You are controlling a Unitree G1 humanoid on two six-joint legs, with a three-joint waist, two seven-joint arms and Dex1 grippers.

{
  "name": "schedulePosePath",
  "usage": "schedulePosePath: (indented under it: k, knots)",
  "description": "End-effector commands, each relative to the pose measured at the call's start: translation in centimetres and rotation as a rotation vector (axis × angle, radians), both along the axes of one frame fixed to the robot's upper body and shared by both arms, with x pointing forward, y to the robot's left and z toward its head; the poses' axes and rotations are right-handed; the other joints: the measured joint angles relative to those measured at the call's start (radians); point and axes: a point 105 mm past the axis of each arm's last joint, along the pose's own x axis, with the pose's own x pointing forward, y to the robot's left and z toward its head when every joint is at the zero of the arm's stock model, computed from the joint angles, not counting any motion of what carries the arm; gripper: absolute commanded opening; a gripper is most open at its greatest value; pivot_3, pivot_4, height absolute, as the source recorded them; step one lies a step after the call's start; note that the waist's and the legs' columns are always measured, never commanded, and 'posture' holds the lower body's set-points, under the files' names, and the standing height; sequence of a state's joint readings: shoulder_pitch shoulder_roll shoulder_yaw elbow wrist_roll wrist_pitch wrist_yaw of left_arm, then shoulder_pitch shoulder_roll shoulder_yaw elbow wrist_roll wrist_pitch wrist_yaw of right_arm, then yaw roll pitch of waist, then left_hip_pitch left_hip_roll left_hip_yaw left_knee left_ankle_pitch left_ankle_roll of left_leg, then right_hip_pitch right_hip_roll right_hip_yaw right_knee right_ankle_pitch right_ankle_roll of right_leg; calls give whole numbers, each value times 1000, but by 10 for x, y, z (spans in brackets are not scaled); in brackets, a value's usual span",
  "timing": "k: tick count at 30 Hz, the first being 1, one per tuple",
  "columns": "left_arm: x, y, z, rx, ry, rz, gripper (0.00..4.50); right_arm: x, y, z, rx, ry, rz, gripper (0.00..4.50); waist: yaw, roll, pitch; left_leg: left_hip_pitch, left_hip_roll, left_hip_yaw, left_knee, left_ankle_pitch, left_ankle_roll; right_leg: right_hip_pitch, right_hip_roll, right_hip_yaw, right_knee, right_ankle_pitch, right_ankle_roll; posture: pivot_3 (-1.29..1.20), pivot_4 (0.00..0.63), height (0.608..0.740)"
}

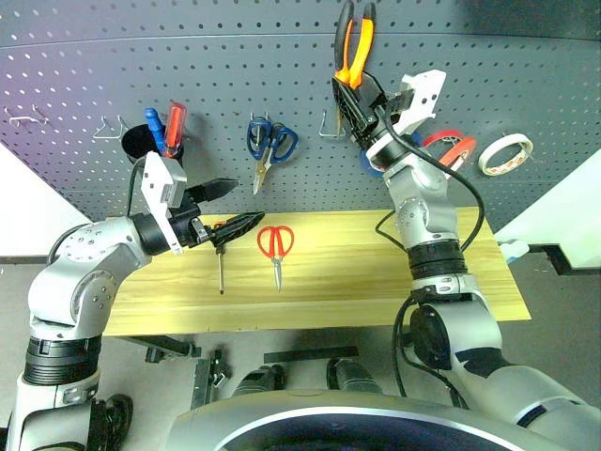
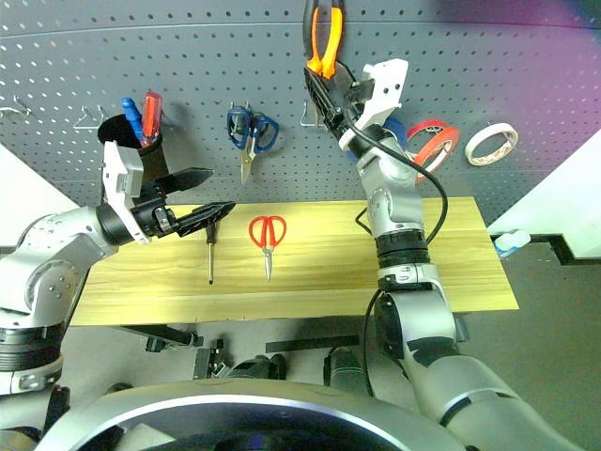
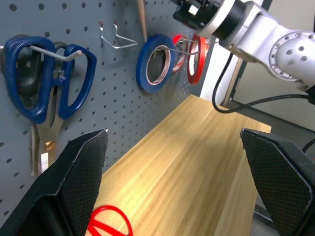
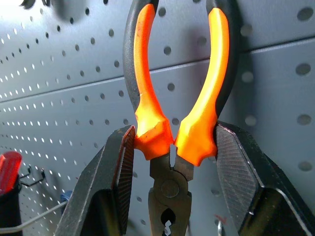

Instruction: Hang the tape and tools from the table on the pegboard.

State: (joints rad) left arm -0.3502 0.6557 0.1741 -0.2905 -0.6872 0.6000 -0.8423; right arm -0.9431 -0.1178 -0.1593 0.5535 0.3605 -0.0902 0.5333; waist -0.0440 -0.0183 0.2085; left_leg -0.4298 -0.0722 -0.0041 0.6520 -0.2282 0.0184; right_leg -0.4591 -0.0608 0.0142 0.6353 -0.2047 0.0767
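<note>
Right end effector (image 1: pixel 355 92) pinches the pliers (image 1: pixel 354 42) near the pivot, handles up against the pegboard (image 1: pixel 235 85); a missed hook (image 1: pixel 330 127) would likely drop them. Left end effector (image 1: pixel 228 207) is spread, empty.

Bright, even overhead light, soft shadows, curved edges in head views, blurred wrist-view backgrounds.

— What colours are the pliers (image 4: pixel 177 123)?
— Orange handles edged in black, dark metal at the pivot. The right tool (image 1: pixel 360 101) clamping them has black fingers (image 4: pixel 118 167) with a fine cross-hatched texture.
— And the pegboard (image 1: pixel 235 85)?
— Dark grey, dotted with even rows of small holes.
— The bench (image 1: pixel 357 272)?
— Light yellowish wood with plank grain. Red-handled scissors (image 1: pixel 275 244) lie on it; blue-handled scissors (image 1: pixel 269 143) hang above.
</note>
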Motion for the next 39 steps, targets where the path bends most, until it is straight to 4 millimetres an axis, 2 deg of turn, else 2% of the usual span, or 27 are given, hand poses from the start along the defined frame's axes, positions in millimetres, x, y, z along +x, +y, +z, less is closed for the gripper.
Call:
schedulePosePath:
  k: [1,4,10,17,31,35,39]
  knots:
    - [-6,-1,11,2,-52,-11,4500,-2,5,23,6,-88,-13,2067,0,0,0,0,0,0,0,0,0,0,0,0,0,0,0,5,107,740]
    - [-8,-1,10,2,-46,-11,4500,1,5,22,19,-84,-25,2067,0,0,0,2,0,0,0,0,-1,1,0,1,2,0,0,8,110,740]
    - [-9,-1,9,2,-38,-13,4500,1,9,35,26,-121,-31,2067,0,0,0,3,0,0,0,1,0,0,0,1,6,1,-2,13,115,740]
    - [-11,-2,8,-1,-30,-12,4500,5,7,41,13,-132,-55,2067,1,0,0,5,0,0,1,2,2,0,0,1,11,1,-3,19,126,740]
    - [-16,-3,8,8,-10,-18,4500,17,22,22,-45,-123,-119,2067,0,0,0,7,0,0,1,4,2,1,0,1,13,2,-5,37,149,740]
    - [-18,-1,8,16,-6,-13,4500,18,19,23,-45,-137,-160,2067,1,0,0,7,0,0,0,4,2,1,0,1,13,2,-6,46,154,740]
    - [-20,0,9,20,-2,-10,4500,19,19,11,-78,-136,-190,2067,2,0,0,8,0,0,0,4,2,2,0,1,12,2,-6,54,164,740]
